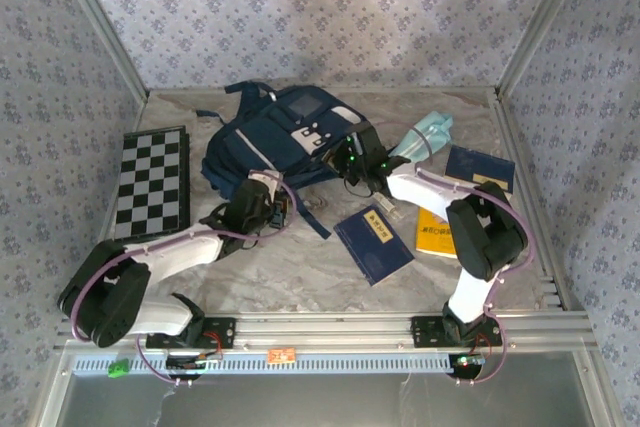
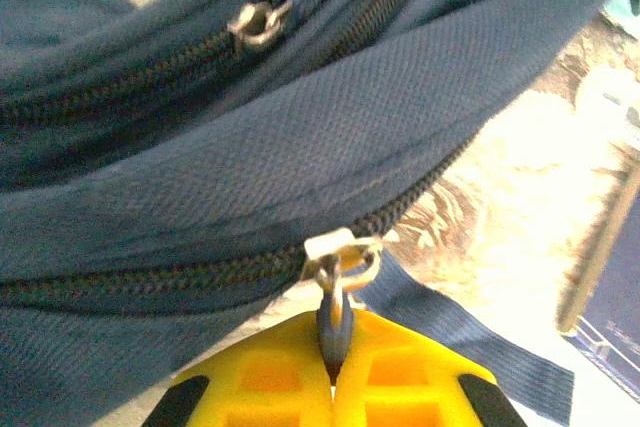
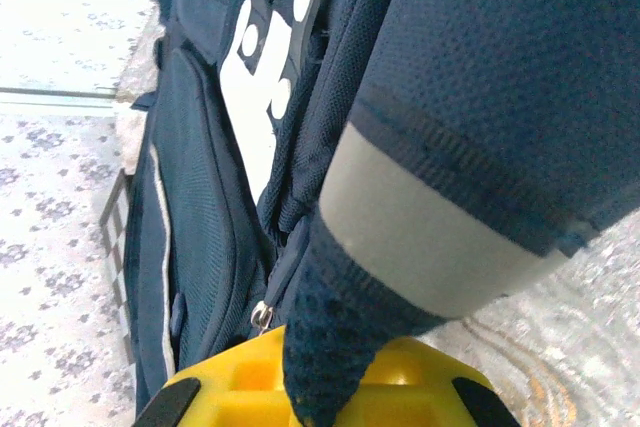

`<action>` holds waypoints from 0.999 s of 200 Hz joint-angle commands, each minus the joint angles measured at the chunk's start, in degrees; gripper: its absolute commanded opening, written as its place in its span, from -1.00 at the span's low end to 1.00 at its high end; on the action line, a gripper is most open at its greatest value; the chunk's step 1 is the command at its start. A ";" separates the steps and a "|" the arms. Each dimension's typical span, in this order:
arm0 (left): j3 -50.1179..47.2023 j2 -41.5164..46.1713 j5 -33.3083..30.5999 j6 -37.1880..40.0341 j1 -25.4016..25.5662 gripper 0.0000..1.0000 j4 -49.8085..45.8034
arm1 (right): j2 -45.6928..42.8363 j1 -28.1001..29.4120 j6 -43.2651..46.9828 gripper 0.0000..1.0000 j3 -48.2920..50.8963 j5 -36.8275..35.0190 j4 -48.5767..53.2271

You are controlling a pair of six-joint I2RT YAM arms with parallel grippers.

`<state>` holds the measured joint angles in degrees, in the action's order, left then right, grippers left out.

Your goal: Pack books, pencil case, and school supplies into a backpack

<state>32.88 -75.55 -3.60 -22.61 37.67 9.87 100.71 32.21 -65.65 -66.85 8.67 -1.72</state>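
Left wrist view: my left gripper (image 2: pixel 333 379) has its jaws pressed together on the zipper pull (image 2: pixel 335 325) of the backpack (image 2: pixel 300 157), and the zip beside it looks closed.

Right wrist view: my right gripper (image 3: pixel 322 392) is pinching a padded mesh strap (image 3: pixel 345 327) (the one with the white band) on the backpack's right side.

Top view: nothing looks packed.
- The pencil case (image 1: pixel 425 135) lies just right of the backpack, behind my right arm.
- The purple book (image 1: pixel 480 167) is further right of the backpack.
- The navy book (image 1: pixel 372 244) and the yellow book (image 1: pixel 435 237) lie in front of the backpack, to its right.
- A small pale thing (image 1: pixel 384 206) between the backpack and the navy book may be the school supplies, but it is too small to say.
- The checkered board (image 1: pixel 152 182) is left of the backpack.

Risks as I judge them:
- The pull is a thin tab, so a tug off the zip's line could slide it out of the pinch.
- Loose fabric folds over the teeth and could jam the slider.
- If the strap hold gives, the whole backpack drags towards my left arm instead of opening.
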 commanded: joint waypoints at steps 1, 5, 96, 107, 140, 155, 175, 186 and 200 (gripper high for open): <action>5.53 -1.90 4.08 -3.49 2.03 -1.00 -7.28 | 2.17 -2.75 4.65 -1.00 -5.88 0.40 1.70; 6.35 -2.44 3.44 -4.11 2.88 -1.00 -8.09 | 2.76 -3.25 4.96 -1.00 -6.35 1.08 1.70; 13.05 -7.78 -0.67 -9.18 2.41 -1.00 -17.03 | 12.10 -8.76 13.61 -0.86 -19.03 6.39 12.32; 13.58 -8.24 0.30 -8.80 2.31 -1.00 -16.47 | 12.29 -8.75 13.54 -0.81 -18.77 7.22 12.05; 16.80 -10.14 1.25 -7.88 2.18 -1.00 -16.58 | 9.25 -8.87 14.14 -0.37 -15.50 9.26 13.01; 17.32 -10.25 1.01 -7.63 2.23 -1.00 -16.72 | 5.72 -8.92 14.39 -0.13 -11.87 9.18 12.65; 17.66 -10.23 1.10 -6.86 2.14 -1.00 -17.01 | 1.02 -8.52 12.00 0.09 -5.95 9.98 10.63; 18.07 -10.24 1.13 -6.58 2.02 -1.00 -17.47 | -1.02 -7.33 9.93 0.16 -3.03 11.02 9.62; 18.36 -10.11 1.48 -6.22 2.06 -1.00 -17.43 | -2.98 -5.44 6.98 0.24 1.44 11.54 7.30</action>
<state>48.42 -85.73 -2.79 -30.35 40.12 -6.98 102.39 24.10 -54.15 -71.16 17.76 9.76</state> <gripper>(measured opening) 0.047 0.593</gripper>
